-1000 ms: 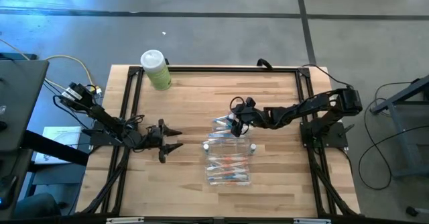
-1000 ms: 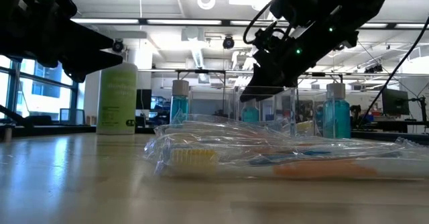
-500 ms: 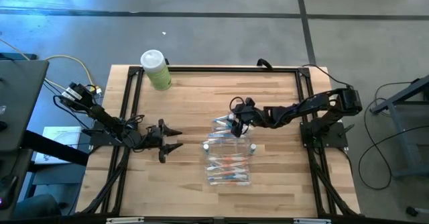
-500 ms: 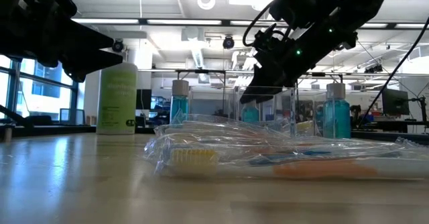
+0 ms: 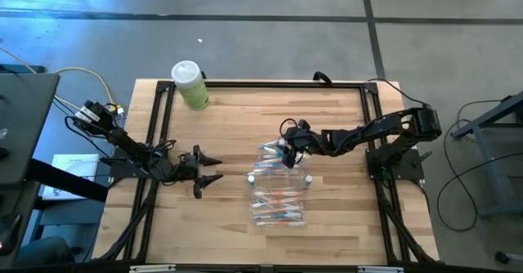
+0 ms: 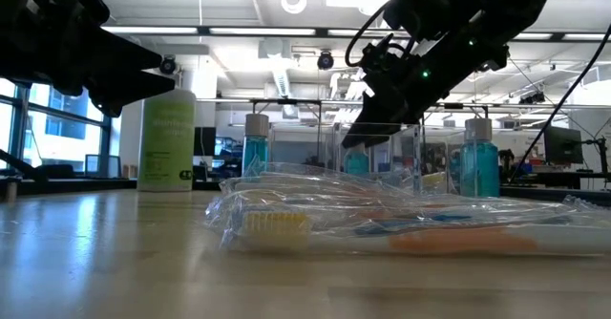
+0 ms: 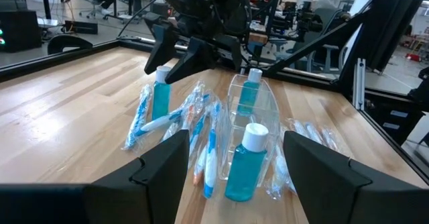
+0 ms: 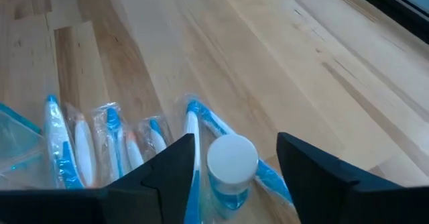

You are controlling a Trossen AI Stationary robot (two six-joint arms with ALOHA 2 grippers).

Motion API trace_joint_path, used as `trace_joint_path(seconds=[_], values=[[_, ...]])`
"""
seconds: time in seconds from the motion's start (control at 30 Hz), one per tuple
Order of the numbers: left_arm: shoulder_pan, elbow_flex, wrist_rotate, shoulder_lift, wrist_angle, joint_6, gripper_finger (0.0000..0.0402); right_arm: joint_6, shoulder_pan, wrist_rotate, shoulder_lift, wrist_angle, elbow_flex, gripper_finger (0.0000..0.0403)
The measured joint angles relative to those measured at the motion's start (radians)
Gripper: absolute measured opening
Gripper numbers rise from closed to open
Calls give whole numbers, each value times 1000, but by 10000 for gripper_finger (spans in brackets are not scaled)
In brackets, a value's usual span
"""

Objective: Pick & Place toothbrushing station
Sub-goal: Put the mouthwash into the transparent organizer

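We see right pincer (image 8: 231, 177) low over far end of station, fingers spread either side of white-capped tube (image 8: 231, 170), not yet touching it. Tube upright, blue liquid inside (cap round, white). Wrapped toothbrushes (image 5: 278, 203), blue and orange marks, lie beside it on counter (image 5: 237, 126) near clear holder (image 7: 251, 117). Left pincer (image 5: 208, 171) waits well apart, fingers wide, holding nothing.
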State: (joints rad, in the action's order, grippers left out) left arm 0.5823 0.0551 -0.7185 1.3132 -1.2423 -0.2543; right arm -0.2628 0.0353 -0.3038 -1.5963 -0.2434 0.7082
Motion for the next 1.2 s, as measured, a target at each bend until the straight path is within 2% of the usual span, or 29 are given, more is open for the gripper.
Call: trace_joint_path(seconds=[0.43,0.7,0.83,1.2], values=[[0,0,0,0,0,0,237,6,0,-1,0,0,0,94],[0,0,0,0,0,0,237,6,0,-2,0,1,0,112],[0,0,0,0,0,0,237,14,0,0,1,4,0,88],[0,0,0,0,0,0,237,94,-35,-58,14,-7,0,88]])
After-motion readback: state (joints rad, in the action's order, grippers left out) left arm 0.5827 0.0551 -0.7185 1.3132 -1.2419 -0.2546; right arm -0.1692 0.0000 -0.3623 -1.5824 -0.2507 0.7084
